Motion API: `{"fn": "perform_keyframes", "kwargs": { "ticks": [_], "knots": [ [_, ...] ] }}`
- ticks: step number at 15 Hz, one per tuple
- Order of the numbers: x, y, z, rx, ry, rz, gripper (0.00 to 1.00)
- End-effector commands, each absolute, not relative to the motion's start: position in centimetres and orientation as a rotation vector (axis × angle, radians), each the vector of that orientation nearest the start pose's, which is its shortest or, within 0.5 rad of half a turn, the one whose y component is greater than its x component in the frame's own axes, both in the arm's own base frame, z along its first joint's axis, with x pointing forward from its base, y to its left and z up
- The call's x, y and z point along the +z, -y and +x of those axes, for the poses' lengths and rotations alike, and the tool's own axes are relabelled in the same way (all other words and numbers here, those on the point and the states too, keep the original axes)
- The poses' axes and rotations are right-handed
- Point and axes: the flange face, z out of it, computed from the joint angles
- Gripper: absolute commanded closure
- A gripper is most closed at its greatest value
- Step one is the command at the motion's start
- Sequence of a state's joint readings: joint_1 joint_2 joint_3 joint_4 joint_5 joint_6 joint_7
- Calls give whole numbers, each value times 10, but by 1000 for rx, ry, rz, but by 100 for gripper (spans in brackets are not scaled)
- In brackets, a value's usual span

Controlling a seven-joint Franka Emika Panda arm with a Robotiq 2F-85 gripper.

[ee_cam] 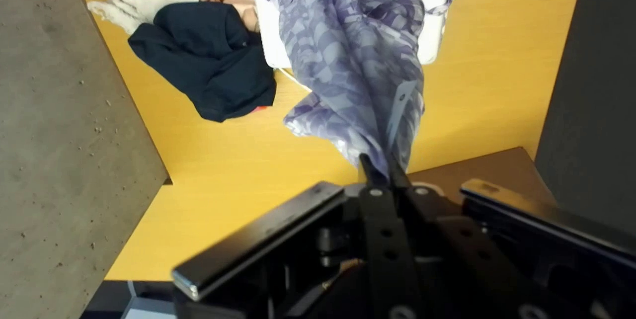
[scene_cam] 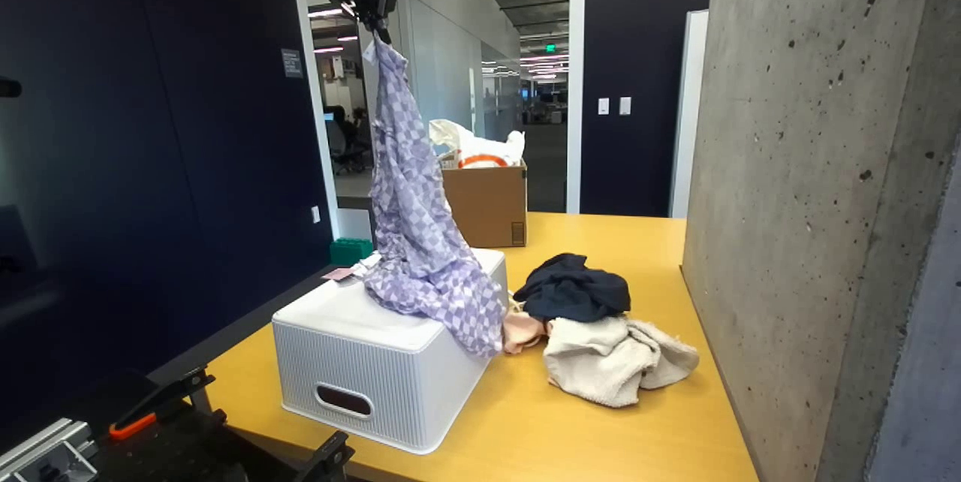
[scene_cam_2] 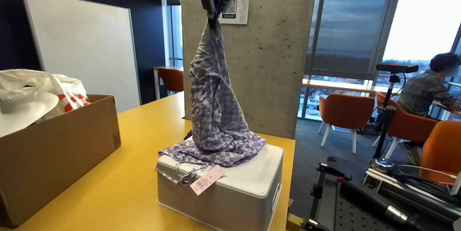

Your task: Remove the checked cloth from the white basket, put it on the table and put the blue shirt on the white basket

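High in the frame, left of centre in an exterior view, the gripper [scene_cam: 381, 33] pinches one end of the purple checked cloth [scene_cam: 413, 197] between its jaws. The cloth hangs beneath them, long axis near vertical, its lower folds heaped on the white ribbed basket [scene_cam: 390, 384]; freeing it likely needs more lift first.

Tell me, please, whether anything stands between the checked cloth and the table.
Yes: the white basket, beneath the checked cloth, bears its lower folds. Beside it, a navy garment and a beige cloth cover part of the table.
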State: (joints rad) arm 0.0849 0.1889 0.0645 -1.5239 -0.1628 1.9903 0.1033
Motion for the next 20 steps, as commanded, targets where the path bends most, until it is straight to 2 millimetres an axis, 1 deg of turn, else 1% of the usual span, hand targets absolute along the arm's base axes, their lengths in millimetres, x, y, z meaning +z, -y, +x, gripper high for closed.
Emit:
{"fn": "perform_keyframes", "kwargs": {
  "ticks": [1,3,5,8,11,13,16,19,20],
  "knots": [
    [539,-82,638,-381,181,-3166,99],
    [505,-84,634,-300,208,-3149,99],
    [472,-77,634,-236,214,-3141,99],
    [423,-53,635,-146,185,-3147,99],
    [386,-23,635,-86,140,-3152,99],
    [358,-7,636,-42,118,-3168,99],
    [318,-1,639,36,116,-3170,99],
    [279,-6,644,75,138,-3163,99],
    [270,-5,645,80,139,-3164,99]
  ]
}}
